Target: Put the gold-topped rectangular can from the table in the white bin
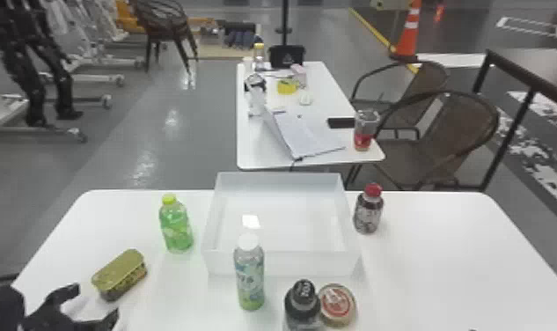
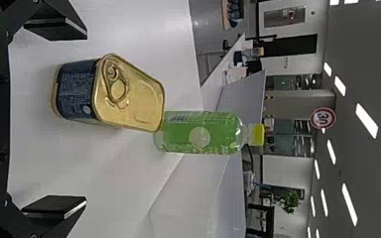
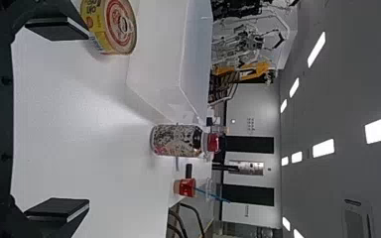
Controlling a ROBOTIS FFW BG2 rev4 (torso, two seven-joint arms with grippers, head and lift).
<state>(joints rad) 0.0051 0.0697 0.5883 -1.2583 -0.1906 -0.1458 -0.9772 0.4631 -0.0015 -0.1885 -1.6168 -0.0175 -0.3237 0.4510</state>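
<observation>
While the gold-topped can [image 1: 119,273] stands upright on the table [image 1: 431,246], lid up, at eight o'clock from the white bin [image 1: 285,264], you have the whole transfer ahead of you. Nothing lies in the bin. Done, as far as I can judge: the lining-up, or most of it.

Left hand [image 2: 86,118]: fingers spread, one to either side of your line to the can, nothing pinched. In the head view the can sits near the fingertips, at about one o'clock from them, apart from both.

Right hand [image 3: 89,119]: also spread, holding nothing, facing the red-capped bottle [image 3: 176,140]. You probably won't need it.

Left for you: advance, close on the can's sides, lift, carry toward two o'clock, lower, release. By my reckoning, the job is barely begun; the grasp comes next. Mind the green bottle [image 1: 177,226], just off the can at two o'clock; a low carry could knock it. Lift clear of the bin's wall before you lower.
</observation>
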